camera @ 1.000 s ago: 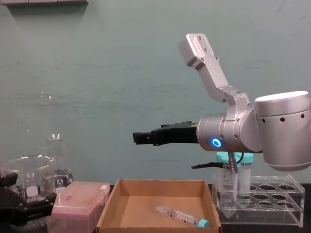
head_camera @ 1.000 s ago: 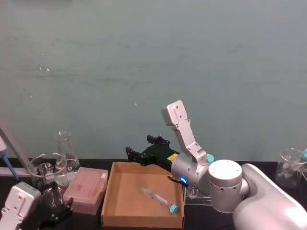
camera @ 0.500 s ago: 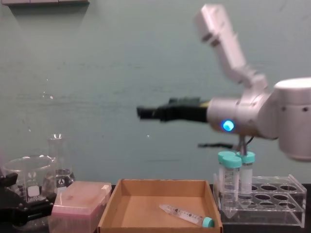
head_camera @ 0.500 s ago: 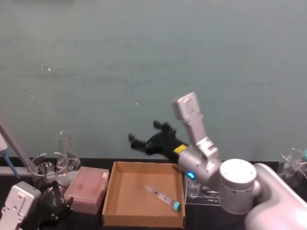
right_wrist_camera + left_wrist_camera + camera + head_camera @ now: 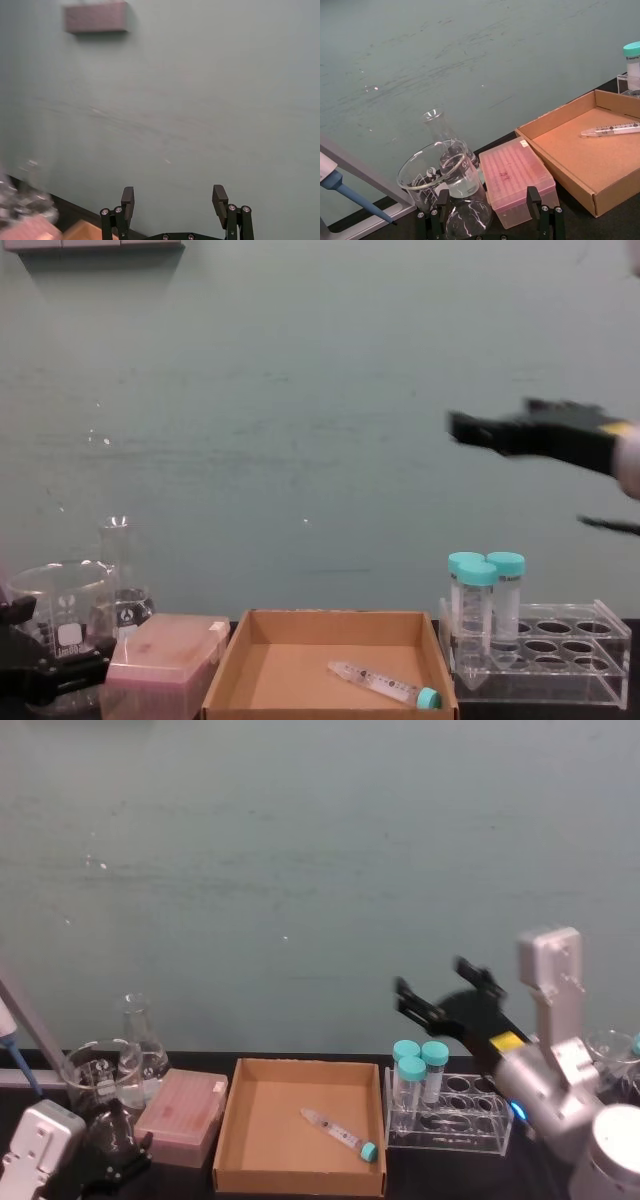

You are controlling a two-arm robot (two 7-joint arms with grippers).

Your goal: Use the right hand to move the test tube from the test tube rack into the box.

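Test tube flat in box; right hand spread above rack.

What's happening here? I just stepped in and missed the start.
The slim test tube lies on its side in the brown cardboard box, so the transfer looks done. The right gripper is open and empty, raised high above the test tube rack, where three wider teal-capped tubes stand. The left gripper sits low by the glass beakers and pink box, idle.
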